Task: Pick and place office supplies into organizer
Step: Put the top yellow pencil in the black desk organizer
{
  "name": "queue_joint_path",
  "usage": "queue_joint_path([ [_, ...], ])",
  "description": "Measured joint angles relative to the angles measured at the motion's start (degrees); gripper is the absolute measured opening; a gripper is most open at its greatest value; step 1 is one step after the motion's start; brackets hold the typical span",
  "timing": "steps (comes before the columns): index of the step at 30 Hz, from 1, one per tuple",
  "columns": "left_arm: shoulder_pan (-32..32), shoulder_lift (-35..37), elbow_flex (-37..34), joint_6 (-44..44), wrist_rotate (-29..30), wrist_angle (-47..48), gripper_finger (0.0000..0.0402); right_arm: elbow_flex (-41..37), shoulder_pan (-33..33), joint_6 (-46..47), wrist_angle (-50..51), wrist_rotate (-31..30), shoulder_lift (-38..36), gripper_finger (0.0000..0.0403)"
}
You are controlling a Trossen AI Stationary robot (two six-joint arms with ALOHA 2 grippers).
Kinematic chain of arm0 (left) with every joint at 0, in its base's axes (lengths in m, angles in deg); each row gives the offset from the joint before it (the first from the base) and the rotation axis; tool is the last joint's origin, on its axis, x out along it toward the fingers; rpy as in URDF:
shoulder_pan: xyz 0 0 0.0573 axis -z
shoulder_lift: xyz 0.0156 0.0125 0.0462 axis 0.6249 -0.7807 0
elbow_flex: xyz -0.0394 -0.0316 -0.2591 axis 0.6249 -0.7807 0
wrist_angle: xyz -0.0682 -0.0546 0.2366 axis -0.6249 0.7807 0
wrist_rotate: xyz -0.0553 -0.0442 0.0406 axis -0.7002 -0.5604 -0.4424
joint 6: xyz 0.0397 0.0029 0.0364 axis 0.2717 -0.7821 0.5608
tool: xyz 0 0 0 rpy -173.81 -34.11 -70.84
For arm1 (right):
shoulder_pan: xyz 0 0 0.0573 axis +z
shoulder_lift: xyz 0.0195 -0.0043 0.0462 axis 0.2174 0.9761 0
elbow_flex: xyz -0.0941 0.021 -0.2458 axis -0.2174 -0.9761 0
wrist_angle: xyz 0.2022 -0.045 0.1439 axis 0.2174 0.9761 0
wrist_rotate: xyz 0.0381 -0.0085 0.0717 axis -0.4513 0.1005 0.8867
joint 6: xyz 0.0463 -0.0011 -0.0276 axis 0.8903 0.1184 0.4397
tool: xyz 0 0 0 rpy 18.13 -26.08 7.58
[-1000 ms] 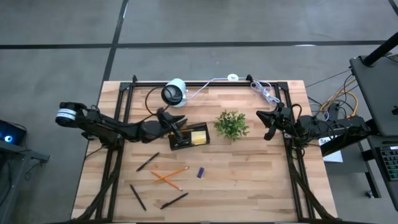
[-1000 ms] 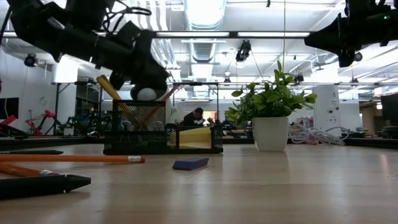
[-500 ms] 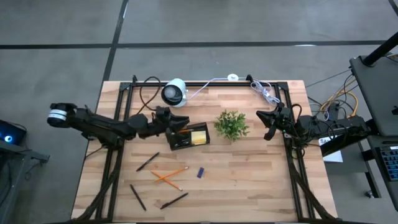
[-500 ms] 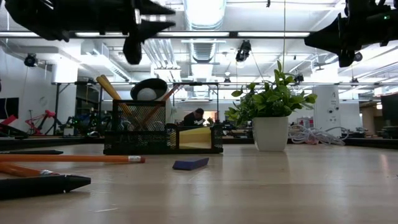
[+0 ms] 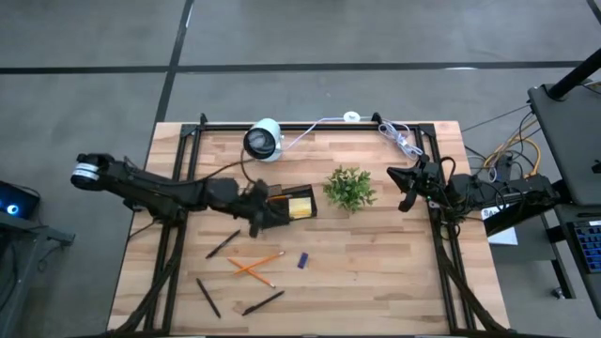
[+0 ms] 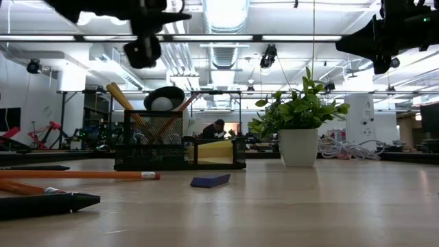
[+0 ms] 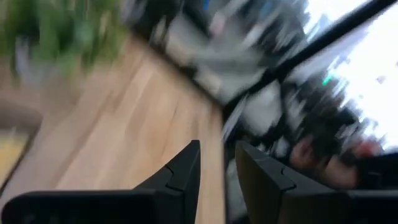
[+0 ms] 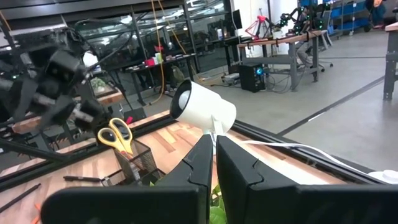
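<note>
The black mesh organizer (image 5: 285, 210) stands mid-table, with the yellow sticky-note pad (image 5: 301, 207) in its right compartment. The yellow-handled scissors (image 8: 118, 134) and an orange pencil (image 6: 122, 103) stand in its taller cup. On the wood nearer me lie two orange pencils (image 5: 254, 267), three black pens (image 5: 223, 244) and the blue piece (image 5: 302, 260). My left gripper (image 5: 263, 214) hovers above the organizer's left end, high above it in the low view (image 6: 142, 51); its fingers (image 7: 186, 162) are slightly open and empty. My right gripper (image 5: 402, 188) waits shut beside the plant.
A small green plant in a white pot (image 5: 349, 188) stands right of the organizer. The white lamp and its cable (image 5: 324, 122) are at the far edge. Black frame rails (image 5: 188, 150) run along the table's sides. Bare wood lies to the near right.
My left gripper has risen from the organizer's cup, then swung toward the near edge at the organizer's left end, turning as it went. The scissors stay standing in the cup.
</note>
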Motion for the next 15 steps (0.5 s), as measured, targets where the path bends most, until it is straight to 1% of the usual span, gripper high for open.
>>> queue_joint_path([
  [3,1.9,-0.8,6.1,0.0,-1.3,14.8,0.0086,0.0,0.0,0.0,0.0,0.0,0.0,0.0013],
  [5,3.1,-1.4,9.3,0.0,-1.7,22.1,0.0086,0.0,0.0,0.0,0.1,0.0,0.0,0.0013],
  [8,4.5,-3.0,13.8,0.1,-2.0,28.5,0.0086,0.0,0.0,0.0,0.2,0.0,0.0,0.0013],
  [11,5.6,-5.0,16.6,0.1,-2.0,35.4,0.0086,0.0,0.0,-0.1,0.2,0.0,0.0,0.0013],
  [15,7.4,-8.1,17.3,0.1,-2.0,40.6,0.0086,0.0,0.0,-0.2,0.2,0.0,0.0,0.0013],
])
